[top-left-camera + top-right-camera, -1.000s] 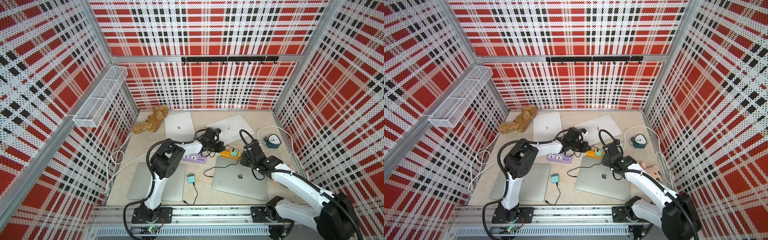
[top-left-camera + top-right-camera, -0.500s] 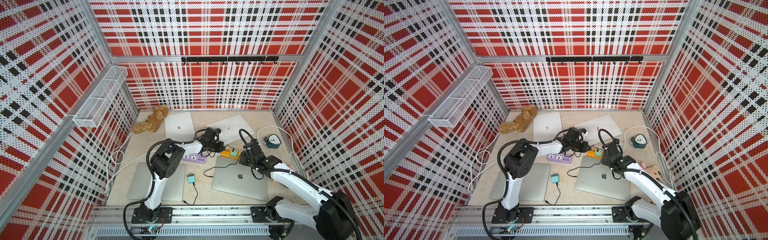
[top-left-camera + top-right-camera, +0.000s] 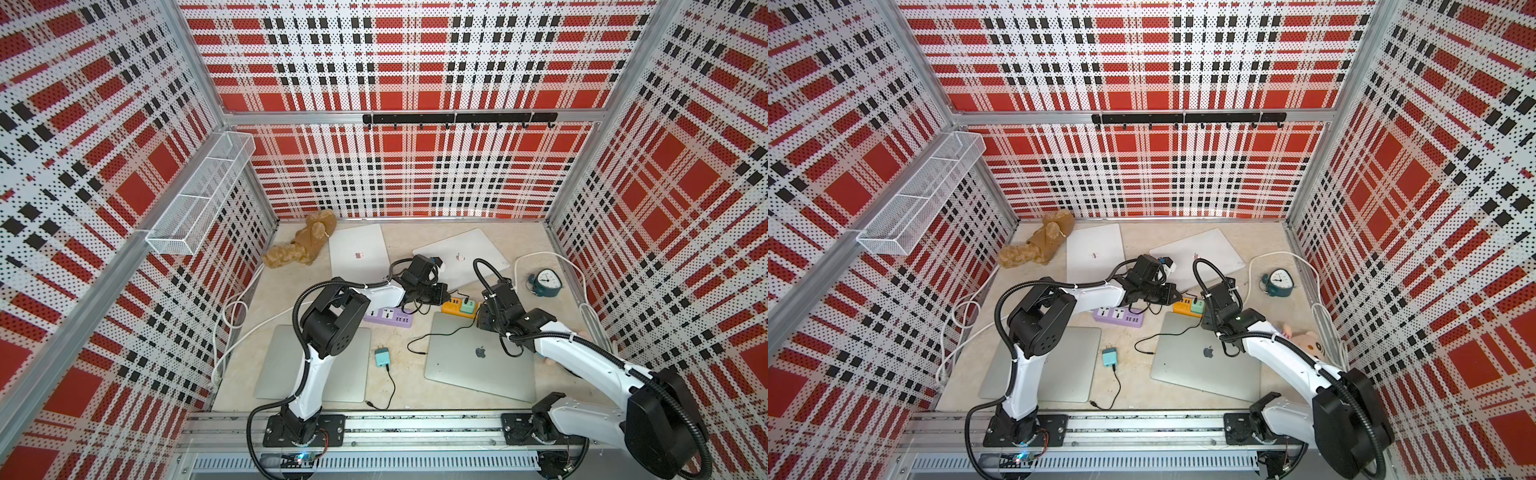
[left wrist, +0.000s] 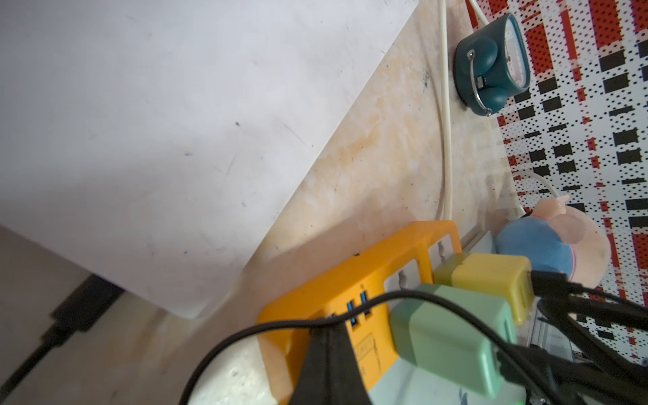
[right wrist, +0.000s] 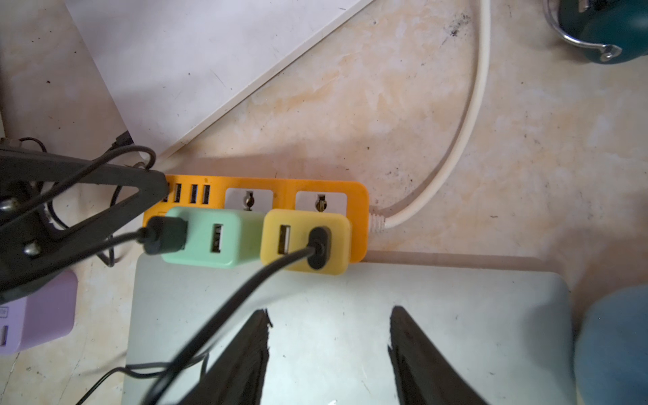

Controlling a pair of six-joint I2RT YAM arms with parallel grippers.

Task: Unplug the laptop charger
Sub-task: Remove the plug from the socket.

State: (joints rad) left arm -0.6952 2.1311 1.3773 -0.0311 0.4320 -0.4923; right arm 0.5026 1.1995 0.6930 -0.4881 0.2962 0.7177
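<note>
Far left, a brown plush toy (image 3: 305,245) lies near the back corner. A silver laptop (image 3: 274,365) lies closed beneath the left arm. Next to it on the table are a purple power strip (image 3: 388,318) and a loose teal charger (image 3: 382,357), plugged into nothing.

The left gripper (image 5: 162,186) is clenched with nothing between its fingers. Its closed tip rests on the end of the orange power strip (image 5: 291,186), right by the row of USB ports.

Two chargers sit side by side in that strip, both plugged in. The green charger (image 5: 210,238) is nearer the left gripper and the yellow charger (image 5: 298,231) is beyond it. Which of them feeds a laptop cannot be told. The yellow one's black cable (image 5: 242,292) trails across the lid of the laptop with the apple logo (image 5: 456,315).

The right gripper (image 5: 329,312) hovers over that lid with its fingers spread apart, grasping nothing. It points at the yellow charger but stops short of it, touching neither charger nor strip.

Farther right stand a dark green alarm clock (image 3: 547,282) and, at the wall, a pink plush toy (image 3: 1308,340).
</note>
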